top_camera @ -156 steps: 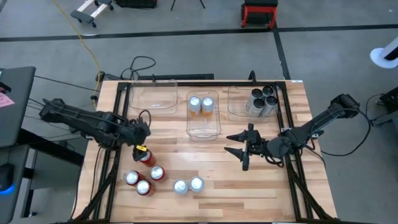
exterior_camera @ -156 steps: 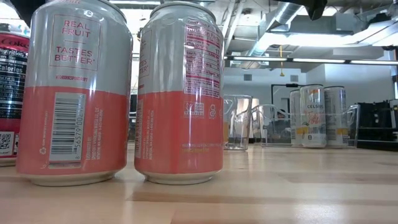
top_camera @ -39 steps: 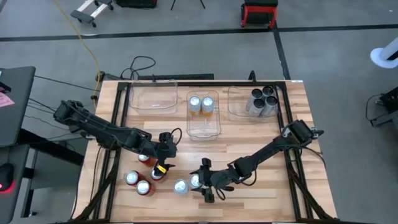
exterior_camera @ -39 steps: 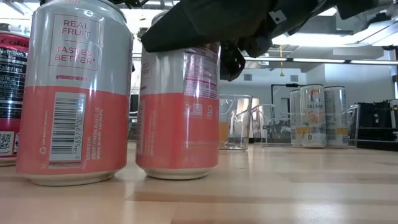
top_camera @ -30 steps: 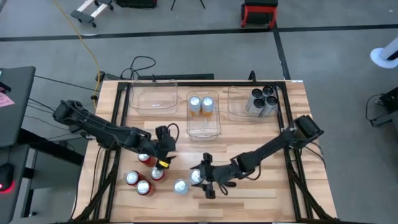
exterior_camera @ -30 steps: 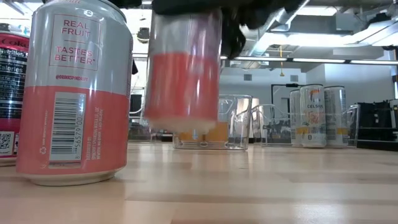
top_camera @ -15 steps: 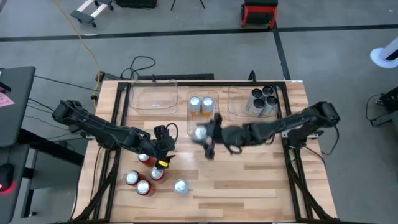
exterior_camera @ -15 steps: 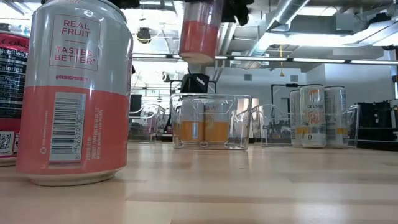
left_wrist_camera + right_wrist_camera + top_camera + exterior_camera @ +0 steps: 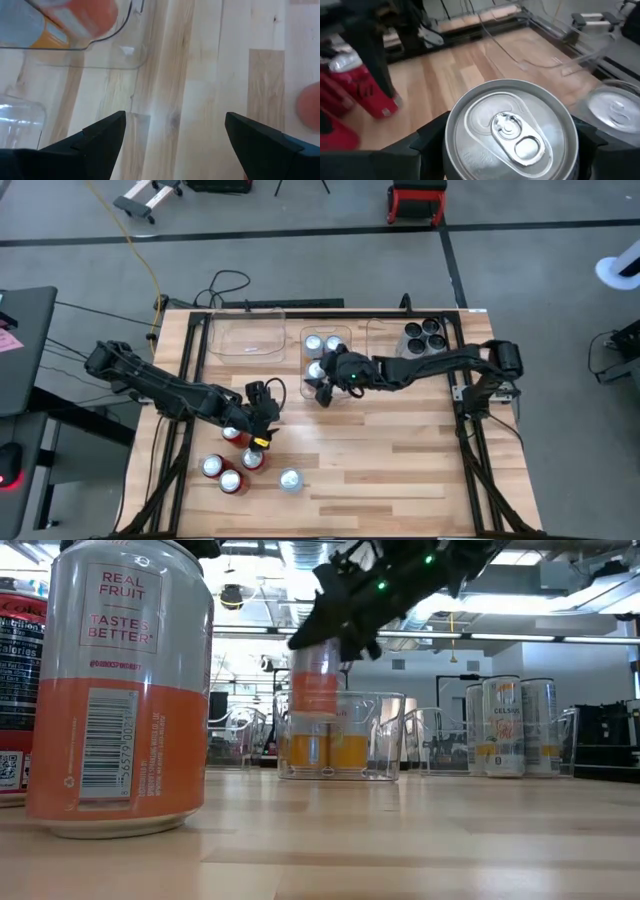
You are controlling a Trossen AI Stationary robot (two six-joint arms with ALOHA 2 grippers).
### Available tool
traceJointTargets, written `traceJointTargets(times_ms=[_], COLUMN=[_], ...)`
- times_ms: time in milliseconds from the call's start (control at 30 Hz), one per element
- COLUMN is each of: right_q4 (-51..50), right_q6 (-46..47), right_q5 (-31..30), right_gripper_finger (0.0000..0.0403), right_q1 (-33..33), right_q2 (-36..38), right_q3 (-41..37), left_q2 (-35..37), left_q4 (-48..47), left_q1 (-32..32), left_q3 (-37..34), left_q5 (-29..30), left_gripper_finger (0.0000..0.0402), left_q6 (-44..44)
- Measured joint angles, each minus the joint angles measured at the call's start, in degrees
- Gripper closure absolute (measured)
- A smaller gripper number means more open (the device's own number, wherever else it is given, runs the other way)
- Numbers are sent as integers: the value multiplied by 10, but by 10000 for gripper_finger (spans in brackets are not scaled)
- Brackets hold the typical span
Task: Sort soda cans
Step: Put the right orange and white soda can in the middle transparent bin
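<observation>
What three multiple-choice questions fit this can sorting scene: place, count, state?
1. The can in the right gripper is: A) over the left bin B) on the table C) at the middle bin.
2. Dark cans in the right bin: A) two B) four C) six.
3. The left gripper is: A) open B) shut on a red can C) out of view.
Key: C, the low view shows it at that bin's rim; B, four tops show from above; A, its fingers stand apart, nothing between.
</observation>
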State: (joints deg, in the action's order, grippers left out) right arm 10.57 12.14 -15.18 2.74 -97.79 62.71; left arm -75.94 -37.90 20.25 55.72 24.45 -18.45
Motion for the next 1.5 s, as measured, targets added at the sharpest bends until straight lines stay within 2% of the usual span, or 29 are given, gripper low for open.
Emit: traceJointTargets(times_ms=[467,867,1000,1067,1267,1500], right_q4=[69,72,74,80,93,102], right_q6=[-18,-32,-32,-30,-26,-26], right_q5=[4,2,0,0,-1,-2], right_gripper_finger=[110,106,39,18,36,29], right_q1=[27,50,49,49,49,48], right_q2=[-113,-102,-103,-102,-103,-87], right_q3=[-1,-2,-2,-1,-1,-1], left_q2=[0,0,0,0,0,0], left_q4=[-1,5,7,14,14,14], left_q1=[0,0,0,0,0,0], left_q3=[0,0,0,0,0,0], left_q5=[0,0,0,-1,-1,-1], left_gripper_finger=[66,66,66,66,66,66], left_q6=[-20,-29,-37,-39,-39,-56])
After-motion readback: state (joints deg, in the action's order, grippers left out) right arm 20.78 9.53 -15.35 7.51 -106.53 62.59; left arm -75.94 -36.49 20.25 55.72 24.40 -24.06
